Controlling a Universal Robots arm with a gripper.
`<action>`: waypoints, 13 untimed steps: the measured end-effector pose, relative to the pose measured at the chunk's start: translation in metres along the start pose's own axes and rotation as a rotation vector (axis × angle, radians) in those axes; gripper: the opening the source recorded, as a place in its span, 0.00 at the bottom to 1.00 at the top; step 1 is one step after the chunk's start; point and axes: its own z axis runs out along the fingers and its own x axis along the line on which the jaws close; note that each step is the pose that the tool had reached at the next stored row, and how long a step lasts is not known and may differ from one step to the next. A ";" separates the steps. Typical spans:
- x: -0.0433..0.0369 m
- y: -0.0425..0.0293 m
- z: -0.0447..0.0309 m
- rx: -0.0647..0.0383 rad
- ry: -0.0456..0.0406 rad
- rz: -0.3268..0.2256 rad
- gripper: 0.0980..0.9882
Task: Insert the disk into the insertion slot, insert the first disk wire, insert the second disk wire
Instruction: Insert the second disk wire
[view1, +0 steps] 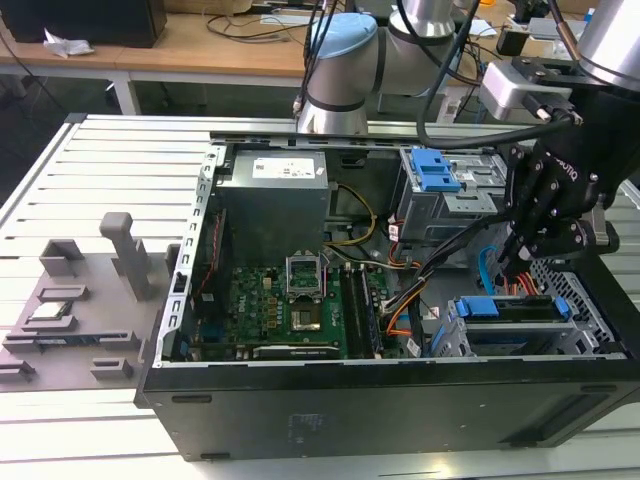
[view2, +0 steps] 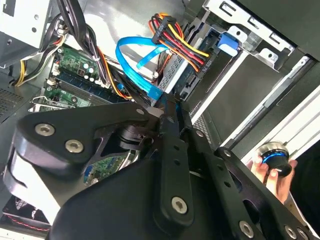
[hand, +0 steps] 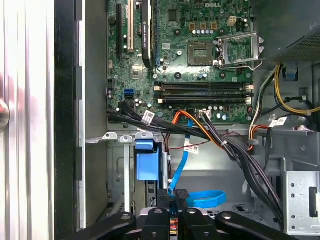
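Observation:
The disk (view1: 505, 312), silver in its blue carrier (hand: 147, 160), sits inside the insertion slot (view1: 590, 318), a grey perforated cage at the exterior view's right end of the case. The first disk wire (view2: 177, 42), an orange, red and black bundle with a black plug, runs to the disk's rear edge. The second disk wire (view2: 131, 52) is a light blue flat cable that loops up from the case floor (hand: 206, 198). Its end (view2: 156, 93) lies between the black fingertips. My gripper (view2: 169, 107) hangs just behind the disk (view1: 512, 268), shut on that cable end (hand: 173, 196).
The open case holds a green motherboard (hand: 200, 55), a grey power supply (view1: 275, 205) and a taller cage with a blue latch (view1: 435, 172). Black cable bundles (hand: 235, 150) cross beside the drive bay. A person's hand (view2: 267, 172) rests on a knob outside the case.

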 end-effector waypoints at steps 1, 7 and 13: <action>0.0008 0.0000 0.0001 0.000 -0.0001 0.000 0.07; 0.0102 -0.0018 0.0099 0.000 0.0026 0.000 0.07; 0.0101 -0.0095 0.0219 0.000 0.0035 0.000 0.07</action>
